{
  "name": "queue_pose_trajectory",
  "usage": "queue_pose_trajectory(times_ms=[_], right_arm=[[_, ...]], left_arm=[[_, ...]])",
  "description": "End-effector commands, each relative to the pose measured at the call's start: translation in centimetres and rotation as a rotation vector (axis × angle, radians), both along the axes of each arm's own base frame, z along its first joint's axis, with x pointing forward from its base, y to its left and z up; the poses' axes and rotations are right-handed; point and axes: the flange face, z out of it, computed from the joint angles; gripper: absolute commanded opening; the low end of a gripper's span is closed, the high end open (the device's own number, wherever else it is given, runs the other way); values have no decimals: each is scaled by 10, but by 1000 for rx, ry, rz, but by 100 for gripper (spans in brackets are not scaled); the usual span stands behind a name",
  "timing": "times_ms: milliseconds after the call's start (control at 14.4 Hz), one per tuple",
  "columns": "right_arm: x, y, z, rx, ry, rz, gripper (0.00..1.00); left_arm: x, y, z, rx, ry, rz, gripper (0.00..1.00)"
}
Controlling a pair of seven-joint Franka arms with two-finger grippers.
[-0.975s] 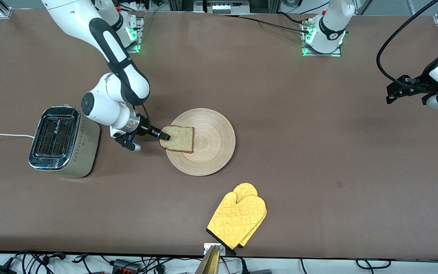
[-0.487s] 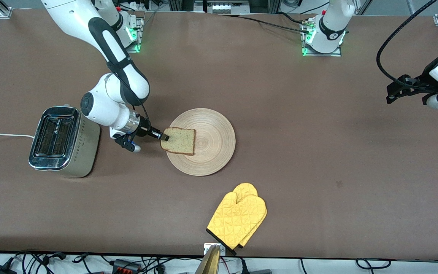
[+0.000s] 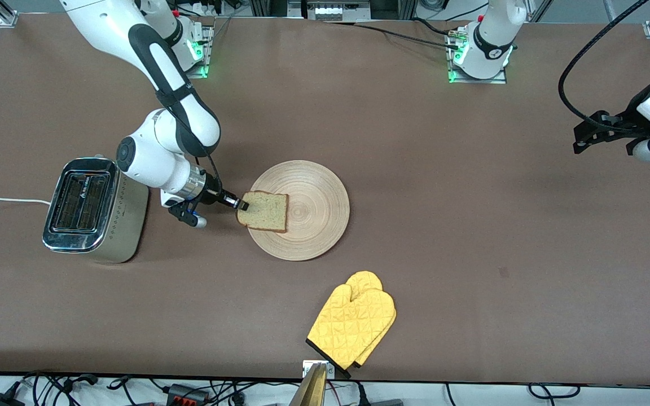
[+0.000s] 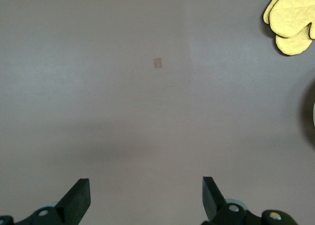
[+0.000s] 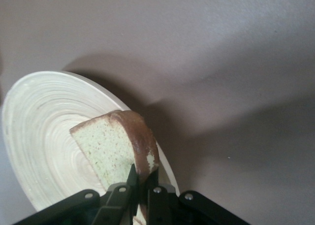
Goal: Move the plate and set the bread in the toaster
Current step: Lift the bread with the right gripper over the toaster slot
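Plate [image 3: 313, 220]: lies flat mid-table, between the toaster and the yellow oven mitt [image 3: 353, 324], which is nearer the front camera.
Toaster [image 3: 91, 210]: upright toward the right arm's end of the table — both slots empty.
Bread [image 3: 265, 211]: lifted over the plate's toaster-side edge.
Right gripper [image 3: 241, 206]: pinching the bread's crust edge [image 5: 140, 146].
Left gripper [image 4: 146, 200]: waits over bare table at the left arm's end — fingers spread wide.

Bread [image 3: 263, 211] seemingly above plate [image 3: 313, 225]
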Motion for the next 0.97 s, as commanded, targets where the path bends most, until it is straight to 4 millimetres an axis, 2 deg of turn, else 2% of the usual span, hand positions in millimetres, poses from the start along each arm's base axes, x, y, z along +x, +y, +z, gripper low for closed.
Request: queue_pose_trajectory(times_ms=[0, 70, 348, 487, 766, 905], right_arm=[[20, -17, 34, 52, 0, 15, 0], [28, -27, 42, 35, 1, 46, 0], [67, -64, 103, -78, 1, 203, 0], [80, -98, 140, -177, 49, 287, 0], [81, -121, 233, -436, 175, 457, 0], [76, -137, 256, -566, 231, 517, 0]], left_arm=[[1, 0, 6, 4, 3, -13, 100], [1, -1, 6, 4, 3, -14, 100], [1, 0, 5, 4, 4, -13, 100], [1, -1, 5, 4, 4, -16, 100], [1, -1, 5, 4, 4, -14, 100], [1, -1, 5, 4, 4, -14, 100]])
